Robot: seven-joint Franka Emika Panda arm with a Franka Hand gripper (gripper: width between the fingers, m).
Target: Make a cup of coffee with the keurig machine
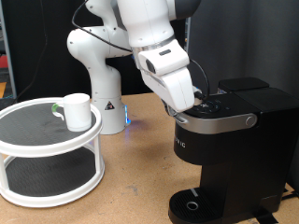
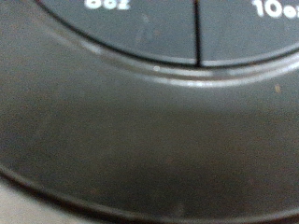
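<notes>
Coffee maker [image 1: 224, 140] is seen at the exterior view's right on the worktop [image 1: 140, 159]; the gripper [image 1: 187, 105] is pressed to its lid. The cup [image 1: 77, 111] is set on a white stand [image 1: 47, 149], well apart.

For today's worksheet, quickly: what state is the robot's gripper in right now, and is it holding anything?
Gripper: down on the lid of the keurig machine; whether its jaws are open or closed cannot be told, and nothing shows between them.

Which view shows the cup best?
The exterior view: the cup stands whole on the round white shelf's top tier, away from the keurig machine. The wrist view shows only the machine's button panel, no cup.
</notes>
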